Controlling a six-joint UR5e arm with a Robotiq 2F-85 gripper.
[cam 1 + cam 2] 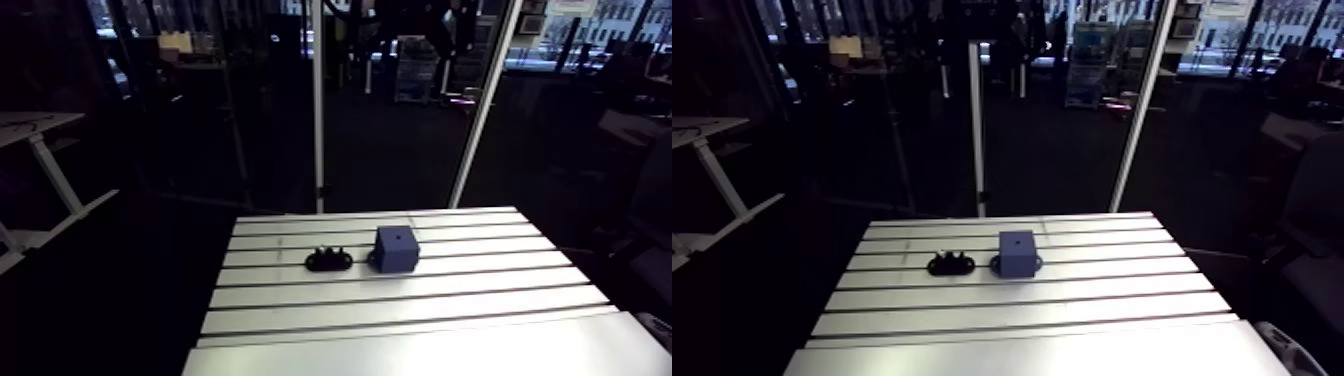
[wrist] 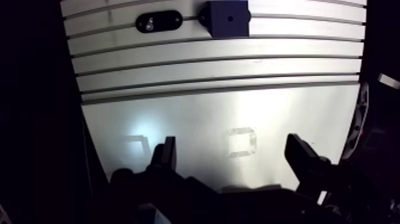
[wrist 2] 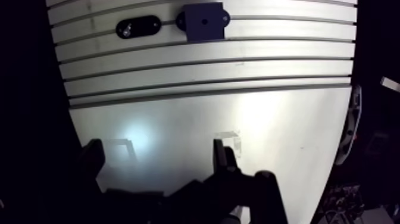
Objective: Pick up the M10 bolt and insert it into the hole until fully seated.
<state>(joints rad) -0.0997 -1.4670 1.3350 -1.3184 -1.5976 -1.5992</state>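
Hovering with claw (image 2: 232, 143) released and empty, well short of the M10 bolt (image 2: 150, 23) ahead beside the blue block (image 2: 228, 18); grasping and inserting yet to do.

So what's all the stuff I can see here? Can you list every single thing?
Table: one, silver, slotted at the far part and smooth at the near part.
Block: one, blue, on the slotted part, with a small dark hole in its top.
Holder: one, black and oval, on the slotted part beside the block, not touching it.
Bolt: one small shiny piece in the holder, probably the bolt; too small to be sure.
Square outlines: two, faint and pale, on the smooth part of the table near the fingers.
Gripper: one, black, two fingers spread apart and holding nothing, above the smooth part, well away from the block and holder.
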